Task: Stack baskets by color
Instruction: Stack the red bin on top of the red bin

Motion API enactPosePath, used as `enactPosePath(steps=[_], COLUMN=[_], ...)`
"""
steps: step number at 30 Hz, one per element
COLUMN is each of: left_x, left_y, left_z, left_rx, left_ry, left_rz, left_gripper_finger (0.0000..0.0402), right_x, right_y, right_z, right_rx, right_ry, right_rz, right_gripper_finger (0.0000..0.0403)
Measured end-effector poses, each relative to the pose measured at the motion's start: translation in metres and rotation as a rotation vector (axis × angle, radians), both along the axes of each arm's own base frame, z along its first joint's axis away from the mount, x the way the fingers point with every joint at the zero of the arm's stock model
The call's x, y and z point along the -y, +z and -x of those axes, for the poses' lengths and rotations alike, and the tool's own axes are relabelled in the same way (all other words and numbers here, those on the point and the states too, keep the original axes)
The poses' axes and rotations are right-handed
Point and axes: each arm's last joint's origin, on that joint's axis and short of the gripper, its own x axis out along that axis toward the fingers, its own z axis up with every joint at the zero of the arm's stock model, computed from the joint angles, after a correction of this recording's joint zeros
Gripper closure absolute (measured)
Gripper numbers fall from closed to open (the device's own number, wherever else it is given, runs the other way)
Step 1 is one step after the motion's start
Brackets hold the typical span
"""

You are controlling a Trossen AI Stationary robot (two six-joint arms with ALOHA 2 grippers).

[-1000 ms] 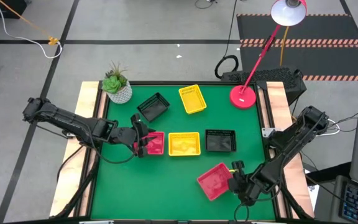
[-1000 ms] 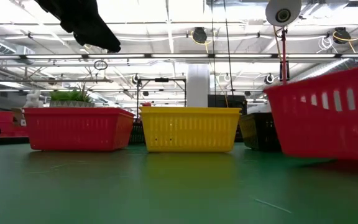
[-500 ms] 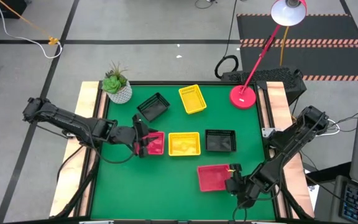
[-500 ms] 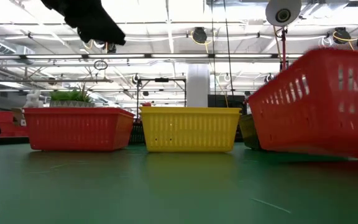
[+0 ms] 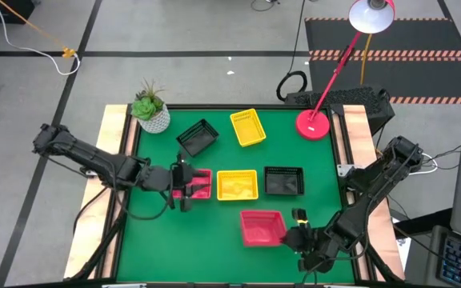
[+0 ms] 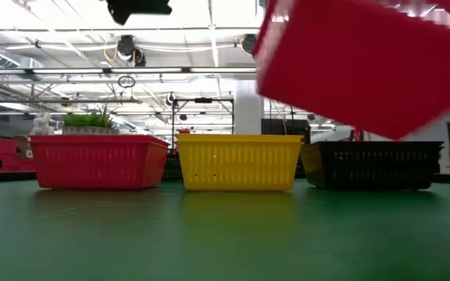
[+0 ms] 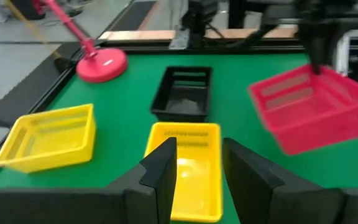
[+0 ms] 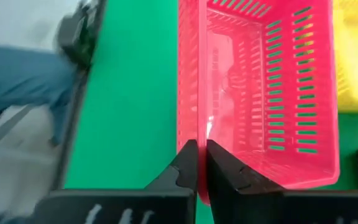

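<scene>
Sorting barely begun: one red basket in the air, no finished stack seen

At frame left the left gripper point(image 5: 184, 186) hangs half open, empty, over a red basket point(image 5: 199, 184); black point(image 5: 198, 138) and yellow point(image 5: 247, 127) baskets lie apart above, yellow point(image 5: 237, 185) and black point(image 5: 283, 180) at centre; lower right, the right gripper point(image 5: 293, 234) pinches the wall of the lifted red basket point(image 5: 262, 226)
</scene>
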Motion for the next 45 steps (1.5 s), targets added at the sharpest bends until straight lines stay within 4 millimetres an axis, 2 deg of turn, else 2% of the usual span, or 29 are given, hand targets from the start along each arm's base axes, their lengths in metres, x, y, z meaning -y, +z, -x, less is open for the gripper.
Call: enactPosePath(steps=[7, 15, 20, 26, 30, 34, 40, 45], left_x=[0.033, 0.074, 0.098, 0.117, 0.12, 0.113, 0.103, 0.098], left_y=[0.011, 0.019, 0.026, 0.034, 0.04, 0.041, 0.035, 0.031], left_z=[-0.034, -0.084, -0.107, -0.125, -0.137, -0.151, -0.167, -0.173], left_rx=[-0.047, -0.178, -0.247, -0.26, -0.255, -0.328, -0.466, -0.483], left_ry=[-0.088, -0.162, -0.192, -0.194, -0.187, -0.179, -0.113, -0.124], left_rz=[-0.074, -0.125, -0.15, -0.183, -0.18, -0.162, -0.159, -0.14], left_gripper_finger=[0.0273, 0.0272, 0.0271, 0.022, 0.0178, 0.0166, 0.0197, 0.0239], right_x=[0.004, 0.009, 0.016, 0.025, 0.03, 0.033, 0.035, 0.036], right_y=[0.002, 0.007, 0.008, 0.008, 0.008, 0.008, 0.008, 0.005], right_z=[-0.004, -0.016, -0.024, -0.03, -0.034, -0.035, -0.036, -0.034], right_rx=[0.092, 0.156, 0.162, 0.167, 0.165, 0.174, 0.172, 0.148], right_ry=[-0.078, -0.04, -0.06, -0.105, -0.109, -0.115, -0.116, -0.13], right_rz=[0.08, 0.14, 0.152, 0.183, 0.205, 0.244, 0.279, 0.289], right_gripper_finger=[0.0395, 0.0395, 0.0395, 0.0395, 0.0395, 0.0395, 0.0395, 0.0395])
